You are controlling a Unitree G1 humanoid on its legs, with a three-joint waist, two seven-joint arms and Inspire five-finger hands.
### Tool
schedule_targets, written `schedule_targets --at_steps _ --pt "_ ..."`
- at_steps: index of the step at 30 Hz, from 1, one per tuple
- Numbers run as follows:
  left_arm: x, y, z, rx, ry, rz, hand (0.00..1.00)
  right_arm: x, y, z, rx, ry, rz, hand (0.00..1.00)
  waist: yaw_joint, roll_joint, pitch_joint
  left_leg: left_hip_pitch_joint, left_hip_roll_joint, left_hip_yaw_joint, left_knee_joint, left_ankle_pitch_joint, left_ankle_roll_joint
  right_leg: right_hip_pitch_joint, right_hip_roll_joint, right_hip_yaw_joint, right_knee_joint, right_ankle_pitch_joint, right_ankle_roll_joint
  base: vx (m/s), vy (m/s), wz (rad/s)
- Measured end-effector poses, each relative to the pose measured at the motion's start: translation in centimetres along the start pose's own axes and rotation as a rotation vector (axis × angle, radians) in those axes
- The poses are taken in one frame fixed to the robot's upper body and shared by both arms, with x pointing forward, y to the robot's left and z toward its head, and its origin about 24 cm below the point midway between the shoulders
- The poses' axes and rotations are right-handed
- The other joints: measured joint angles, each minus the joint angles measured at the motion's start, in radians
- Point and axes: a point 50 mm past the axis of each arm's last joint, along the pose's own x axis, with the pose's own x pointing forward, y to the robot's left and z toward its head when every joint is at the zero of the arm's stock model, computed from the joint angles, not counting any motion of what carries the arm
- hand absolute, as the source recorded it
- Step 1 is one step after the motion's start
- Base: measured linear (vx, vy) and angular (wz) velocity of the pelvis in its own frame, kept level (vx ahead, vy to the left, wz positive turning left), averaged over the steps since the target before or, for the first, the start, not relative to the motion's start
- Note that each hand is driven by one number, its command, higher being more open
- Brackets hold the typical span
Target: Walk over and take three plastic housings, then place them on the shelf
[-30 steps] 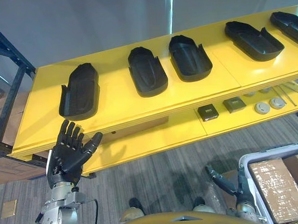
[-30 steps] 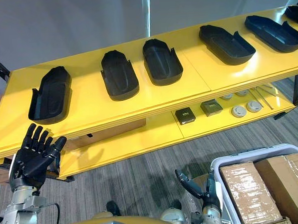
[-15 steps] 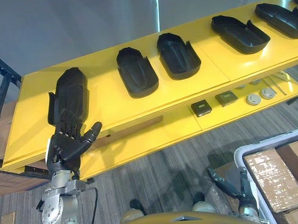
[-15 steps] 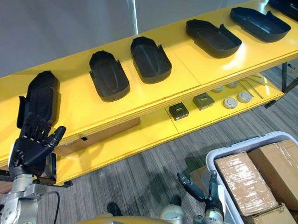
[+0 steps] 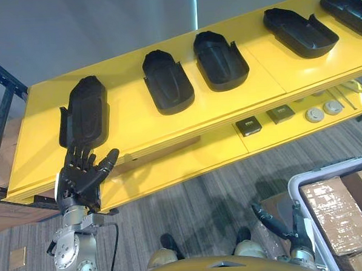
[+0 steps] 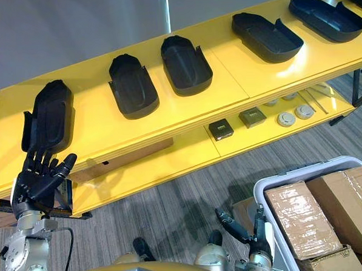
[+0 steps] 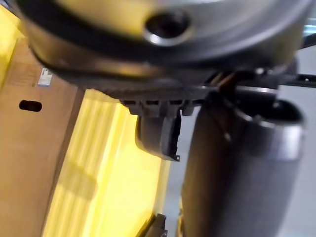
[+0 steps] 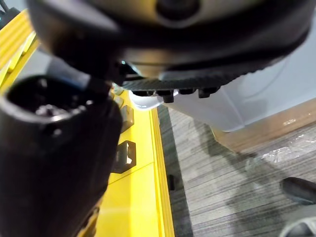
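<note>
Shelf (image 5: 138, 122), yellow, two boards. Bin (image 5: 334, 169) of boxes (image 5: 340, 215) on the floor at lower right. Black housings (image 5: 221, 59) lie in a row on the upper board. Left hand (image 5: 80, 180), fingers straight and spread, empty, fingertips at the near end of the leftmost housing (image 5: 85, 110). Right hand (image 5: 273, 223) hangs low beside the bin, fingers relaxed, empty. Small parts (image 5: 249, 126) lie on the lower board.

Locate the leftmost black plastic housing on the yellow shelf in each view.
Left eye view: leftmost black plastic housing, left end of the yellow shelf top.
Right eye view: same spot, far left.
Left wrist view: cannot tell.
Right wrist view: cannot tell.
Shared landmark: open left hand raised at its near end.
</note>
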Motion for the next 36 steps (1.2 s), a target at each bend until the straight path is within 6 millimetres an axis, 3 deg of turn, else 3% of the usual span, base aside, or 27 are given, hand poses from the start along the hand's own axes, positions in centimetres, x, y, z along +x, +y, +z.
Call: schedule_targets --at_steps 6,17,24,29,33,35,36 --pt "1.7 0.0 0.9 0.009 -0.057 0.010 1.00 0.0 0.0 0.2 0.005 -0.015 -0.001 1.00 -0.003 -0.001 0.026 0.005 0.001 0.004 0.010 -0.004 0.000 -0.017 -0.012 0.010 0.049 -0.027 0.000 0.00 0.001 -0.01" --pt "3.2 0.7 1.8 0.038 -0.090 0.024 1.00 0.1 -0.1 0.7 0.012 -0.037 0.010 1.00 -0.005 0.004 0.028 0.003 0.012 0.019 0.029 -0.013 -0.003 -0.030 -0.008 0.028 0.062 -0.031 -0.006 -0.01 -0.004 -0.05" --pt "3.0 0.4 1.7 0.043 -0.086 -0.046 1.00 0.1 -0.2 0.7 0.015 -0.039 0.006 1.00 -0.005 0.003 0.028 0.006 0.013 0.022 0.028 -0.013 -0.003 -0.029 -0.007 0.030 0.061 -0.031 -0.006 0.00 0.000 -0.01" --pt "1.4 -0.2 2.0 0.062 -0.075 -0.173 1.00 -0.1 -0.5 1.0 0.054 -0.047 -0.067 1.00 -0.002 0.003 0.028 0.032 0.017 0.041 0.028 -0.022 -0.011 -0.010 0.001 0.044 0.046 -0.029 -0.003 0.00 0.001 -0.10" --pt "0.3 -2.1 3.3 0.060 -0.116 -0.340 1.00 0.1 -1.9 3.1 0.204 -0.129 -0.230 1.00 -0.001 0.006 0.025 0.040 0.020 0.049 0.028 -0.024 -0.014 -0.005 0.006 0.051 0.038 -0.026 -0.001 0.00 -0.007 -0.06" --pt "0.1 -2.9 4.0 0.052 -0.147 -0.409 1.00 0.2 -3.4 5.6 0.278 -0.249 -0.349 1.00 -0.001 0.008 0.025 0.050 0.022 0.057 0.027 -0.025 -0.015 0.003 0.010 0.057 0.031 -0.021 0.000 0.00 -0.007 -0.12" --pt "0.0 -3.4 4.6 0.027 -0.173 -0.446 1.00 0.2 -4.5 8.0 0.335 -0.367 -0.422 1.00 -0.002 0.008 0.023 0.060 0.025 0.067 0.028 -0.027 -0.018 0.007 0.014 0.067 0.030 -0.021 -0.001 -0.02 -0.006 -0.25"
